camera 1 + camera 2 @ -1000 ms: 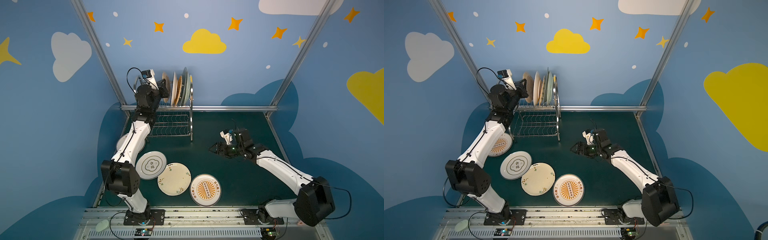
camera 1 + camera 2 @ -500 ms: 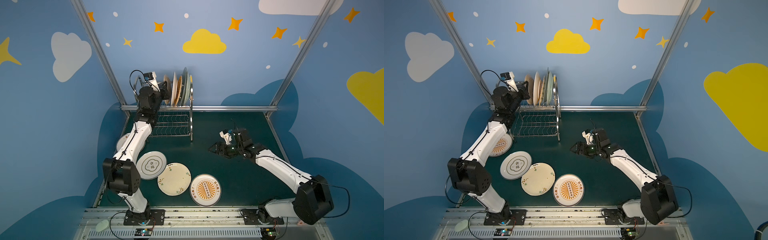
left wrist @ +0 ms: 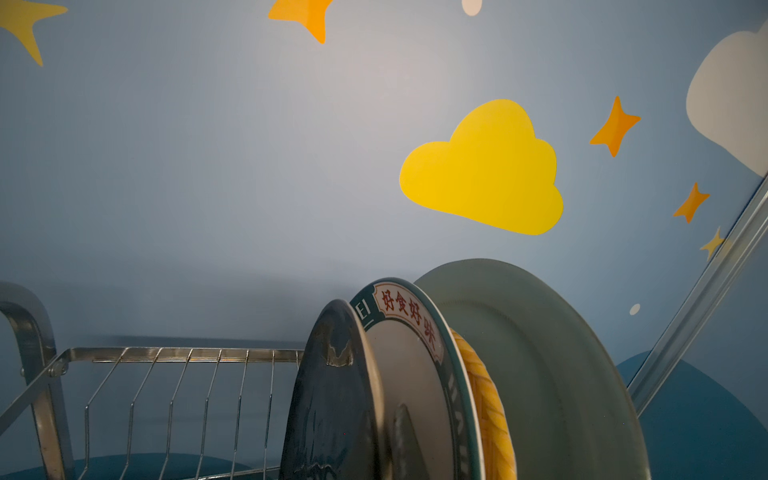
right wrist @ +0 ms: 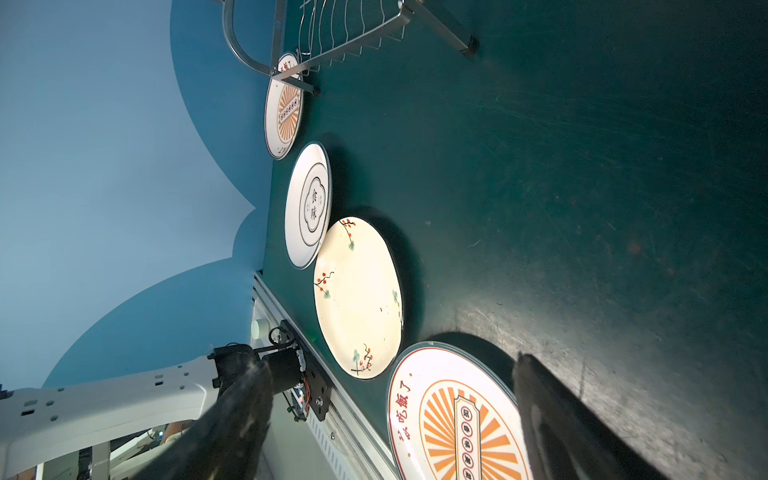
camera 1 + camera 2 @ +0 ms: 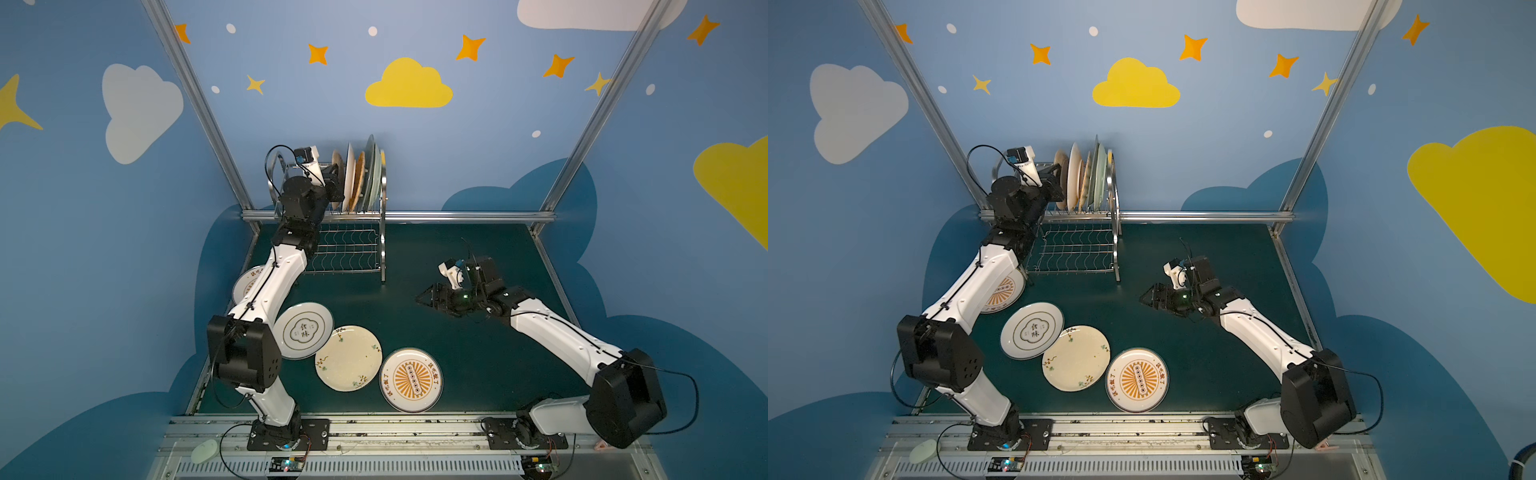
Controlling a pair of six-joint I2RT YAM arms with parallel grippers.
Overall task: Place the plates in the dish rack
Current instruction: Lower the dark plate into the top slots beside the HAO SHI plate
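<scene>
Dark green tabletop (image 5: 436, 353): left tool (image 5: 336, 183) clamped on black round plate (image 3: 332, 395), stood upright for slotted steel wire dish rack (image 5: 349, 253); right tool (image 5: 428, 297) held wide open, empty.

Dark green table (image 5: 457, 257). Rack (image 5: 351, 255) stands on it at back left. Four plates lie flat and face up at front left. The sunburst plate (image 5: 245, 286) is by the rack's front left corner, partly hidden. In front of it is the cloud plate (image 5: 305, 330), with the floral plate (image 5: 348, 358) touching its rim. The second sunburst plate (image 5: 411, 379) is just beside the floral plate, nearest the front edge.
</scene>
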